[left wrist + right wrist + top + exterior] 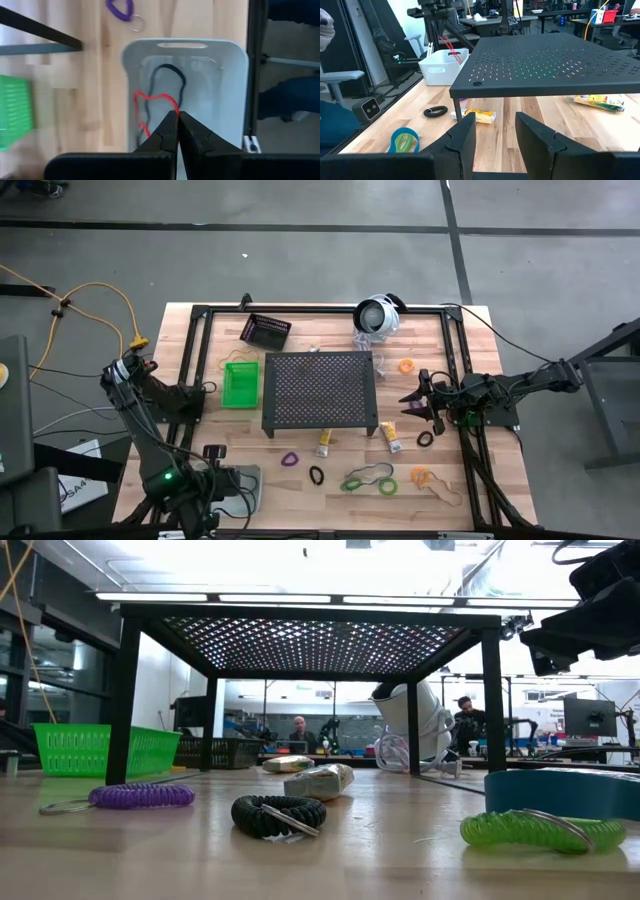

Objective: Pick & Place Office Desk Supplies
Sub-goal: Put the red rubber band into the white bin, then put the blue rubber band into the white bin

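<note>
My left gripper [177, 116] is shut on a red rubber band [150, 100] and stands over the clear bin [182, 45] at the table's near left [243, 478]. A black band [170, 75] shows inside that bin. A purple loop [290, 459], a black loop [317, 475], green loops [352, 483] and an orange band [419, 476] lie on the wood along the near edge. Two yellow tubes [325, 442] [390, 436] lie by the stand's near side. My right gripper [415, 402] waits open at the right, level, with nothing between its fingers [470, 132]. My left gripper pinches a short stretch of the red band [175, 111] between its two fingertips. The fingers point steeply down from above the bin. The band hangs slack below them as a loop inside the bin's walls; whether its lower end rests on the bin floor I cannot tell.
The big black perforated stand [320, 390] fills the table's middle. A green bin [240, 383] and a black bin [266, 330] stand to its left and far left. A round white device [377, 315] sits at the far edge, and a blue ring [213, 452] lies by the green loops.
</note>
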`<state>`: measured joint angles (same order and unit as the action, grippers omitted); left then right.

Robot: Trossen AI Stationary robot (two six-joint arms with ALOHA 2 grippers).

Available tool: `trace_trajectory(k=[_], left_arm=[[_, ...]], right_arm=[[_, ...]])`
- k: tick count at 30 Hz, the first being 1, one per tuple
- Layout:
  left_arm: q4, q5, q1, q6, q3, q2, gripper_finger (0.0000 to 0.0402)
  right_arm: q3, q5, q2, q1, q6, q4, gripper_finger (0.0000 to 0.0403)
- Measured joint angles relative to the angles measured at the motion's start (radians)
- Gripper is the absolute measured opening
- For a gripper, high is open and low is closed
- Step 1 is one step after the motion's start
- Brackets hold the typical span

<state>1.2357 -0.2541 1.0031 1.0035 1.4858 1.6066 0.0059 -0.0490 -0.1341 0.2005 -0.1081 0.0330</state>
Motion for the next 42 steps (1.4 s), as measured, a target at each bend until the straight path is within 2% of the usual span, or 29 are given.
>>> trace_trajectory(k=[13,19,25,34,42], left_arm=[[-0.141,0.090,-0.016,-0.013,-0.116,0.000,0.0001],[-0.157,0.104,-0.027,-0.021,-0.118,0.000,0.0003],[-0.157,0.106,-0.028,-0.013,-0.118,0.000,0.0028],[-0.157,0.099,-0.028,-0.034,-0.118,0.000,0.0086],[-0.157,0.092,-0.028,-0.034,-0.118,0.000,0.0097]], right_arm=[[0.000,0.000,0.000,0.000,0.000,0.000,0.0126],[0.000,0.000,0.000,0.000,0.000,0.000,0.0126],[0.000,0.000,0.000,0.000,0.000,0.000,0.0126],[0.000,0.000,0.000,0.000,0.000,0.000,0.0126],[0.000,0.000,0.000,0.000,0.000,0.000,0.0126]])
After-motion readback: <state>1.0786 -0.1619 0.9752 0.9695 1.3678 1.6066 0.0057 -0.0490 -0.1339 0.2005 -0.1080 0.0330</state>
